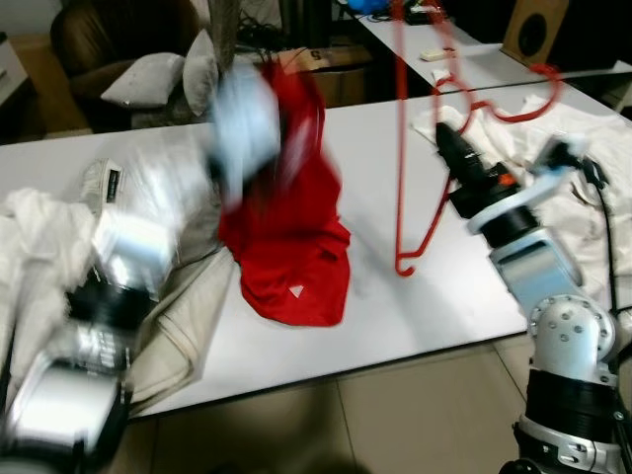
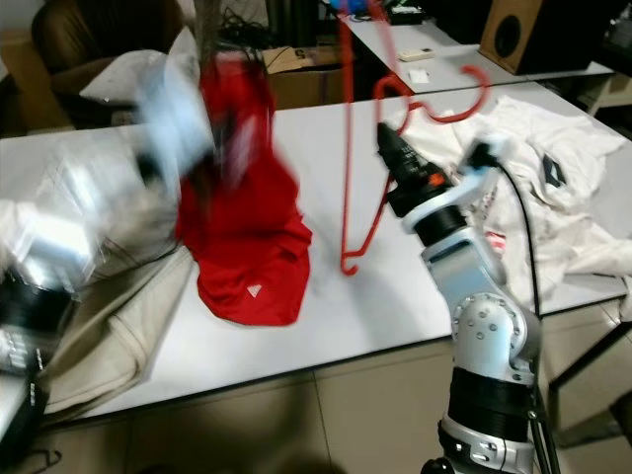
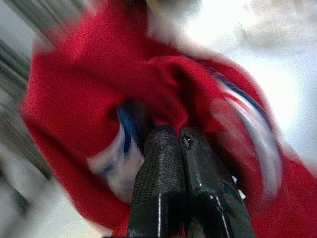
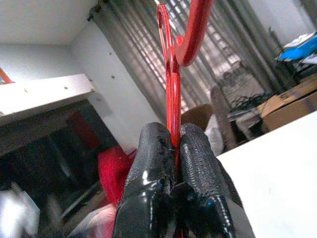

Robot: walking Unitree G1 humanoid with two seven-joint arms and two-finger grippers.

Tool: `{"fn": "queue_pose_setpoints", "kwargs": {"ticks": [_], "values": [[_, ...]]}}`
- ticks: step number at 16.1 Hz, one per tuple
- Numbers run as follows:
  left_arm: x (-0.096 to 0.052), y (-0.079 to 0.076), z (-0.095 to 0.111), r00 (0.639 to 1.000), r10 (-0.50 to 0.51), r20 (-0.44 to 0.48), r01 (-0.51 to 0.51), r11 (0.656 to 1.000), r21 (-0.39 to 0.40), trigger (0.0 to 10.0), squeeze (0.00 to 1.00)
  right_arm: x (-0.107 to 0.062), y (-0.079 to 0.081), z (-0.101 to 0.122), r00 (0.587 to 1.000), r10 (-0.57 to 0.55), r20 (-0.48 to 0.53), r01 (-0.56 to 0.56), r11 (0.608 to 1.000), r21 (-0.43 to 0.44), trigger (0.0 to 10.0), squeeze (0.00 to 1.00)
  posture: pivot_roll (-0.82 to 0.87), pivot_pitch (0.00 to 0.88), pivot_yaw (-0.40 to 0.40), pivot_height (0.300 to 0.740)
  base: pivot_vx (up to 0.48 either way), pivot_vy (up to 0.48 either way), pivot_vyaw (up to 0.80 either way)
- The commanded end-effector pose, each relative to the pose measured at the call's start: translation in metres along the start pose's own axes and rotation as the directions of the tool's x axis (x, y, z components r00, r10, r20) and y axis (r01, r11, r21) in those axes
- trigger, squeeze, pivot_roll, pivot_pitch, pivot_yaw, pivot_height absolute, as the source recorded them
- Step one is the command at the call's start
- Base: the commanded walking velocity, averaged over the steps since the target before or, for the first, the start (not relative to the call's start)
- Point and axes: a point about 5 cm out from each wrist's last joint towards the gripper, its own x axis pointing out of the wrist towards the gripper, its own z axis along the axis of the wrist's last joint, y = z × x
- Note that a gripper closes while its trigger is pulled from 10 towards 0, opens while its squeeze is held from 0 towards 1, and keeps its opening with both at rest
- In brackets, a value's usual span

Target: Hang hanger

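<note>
A red plastic hanger (image 1: pixel 403 148) stands upright over the white table (image 1: pixel 385 306), its lower end near the tabletop. My right gripper (image 1: pixel 441 132) is shut on the hanger (image 4: pixel 171 104) near its neck. A red shirt (image 1: pixel 296 207) is lifted by its upper part above the table, its lower half lying on the tabletop. My left gripper (image 3: pixel 179 136) is shut on the red shirt (image 3: pixel 99 89); that arm (image 1: pixel 237 118) is blurred with motion.
White garments (image 1: pixel 553 138) lie at the table's right end, and beige and white clothes (image 1: pixel 59 227) are piled at the left. A second table (image 1: pixel 464 49) with small items, a speaker (image 1: pixel 536 30) and an armchair with cushions (image 1: pixel 138 69) stand behind.
</note>
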Motion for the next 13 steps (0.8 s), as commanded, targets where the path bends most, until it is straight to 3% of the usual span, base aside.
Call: {"fn": "queue_pose_setpoints", "kwargs": {"ticks": [1,3,5,9,10,12,13], "values": [[0.003,-0.006,-0.001,0.999,-0.043,-0.030,0.045,0.998,0.044,0.0,0.00,-0.002,0.004,-0.001,1.000,0.008,0.004,-0.008,1.000,-0.006,10.0,0.00,0.03,0.000,0.035,0.740,0.000,0.000,0.00],[0.002,-0.013,-0.012,0.992,-0.079,-0.102,0.087,0.993,0.074,0.0,0.00,-0.003,0.004,-0.002,1.000,0.000,-0.010,0.000,1.000,-0.022,10.0,0.00,0.03,0.000,0.028,0.740,0.000,0.000,0.00],[0.003,-0.015,-0.014,0.992,-0.078,-0.103,0.083,0.995,0.053,0.0,0.00,-0.004,0.002,-0.002,1.000,-0.016,-0.005,0.016,0.999,-0.033,10.0,0.00,0.03,0.000,0.027,0.740,0.000,0.000,0.00],[0.015,-0.015,0.016,0.995,-0.072,0.067,0.082,0.984,-0.158,0.0,0.00,0.000,0.018,-0.004,0.998,0.029,0.047,-0.035,0.991,0.132,10.0,0.00,0.04,0.000,0.030,0.740,0.000,0.000,0.00],[0.018,-0.016,0.029,0.988,-0.081,0.133,0.112,0.963,-0.244,0.0,0.00,0.001,0.020,-0.009,0.998,0.025,0.052,-0.034,0.984,0.173,10.0,0.00,0.04,0.000,0.041,0.740,0.000,0.000,0.00],[0.019,-0.015,0.052,0.967,-0.099,0.236,0.182,0.916,-0.358,0.0,0.00,0.006,0.016,-0.022,0.999,-0.014,0.036,0.008,0.985,0.171,10.0,0.00,0.04,0.000,0.055,0.740,0.000,0.000,0.00],[0.018,-0.014,0.058,0.963,-0.097,0.252,0.190,0.907,-0.375,0.0,0.00,0.007,0.011,-0.026,0.998,-0.051,0.029,0.045,0.984,0.173,10.0,0.00,0.05,0.000,0.049,0.740,0.000,0.000,0.00]]}}
